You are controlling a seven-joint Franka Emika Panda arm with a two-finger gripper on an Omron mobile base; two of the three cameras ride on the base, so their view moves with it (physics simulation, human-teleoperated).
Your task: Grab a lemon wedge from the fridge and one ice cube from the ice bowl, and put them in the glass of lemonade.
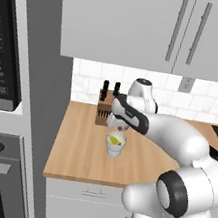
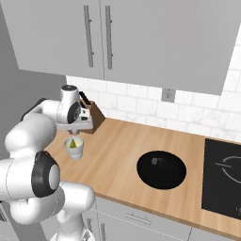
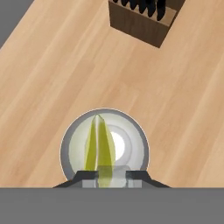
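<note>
Wooden countertop taken as landmark: pale, plank-grained, flat, running below white upper cabinets with long grey bar handles.

At the countertop's left end, a tall grey panel and a dark oven front are seen in the left base view alone. Toward its right end, a round black bowl and a flat black cooktop are seen more fully in the right base view. White tiled backsplash with a wall socket is noted behind it.

At the countertop's back, a boxy wooden knife block with dark handles is recorded; in the hand view its slotted top is looked down on.

Glass of lemonade stands on the countertop, in front of the knife block: small pale translucent tumbler, round rim, yellow content visible from the left base view.

Gripper is held directly over the glass. Lemon wedge, a slim yellow-green sliver tapering to a point, is shown in the hand view below the dark fingertips, inside the glass. Jaws are narrowed onto the ice cube.
</note>
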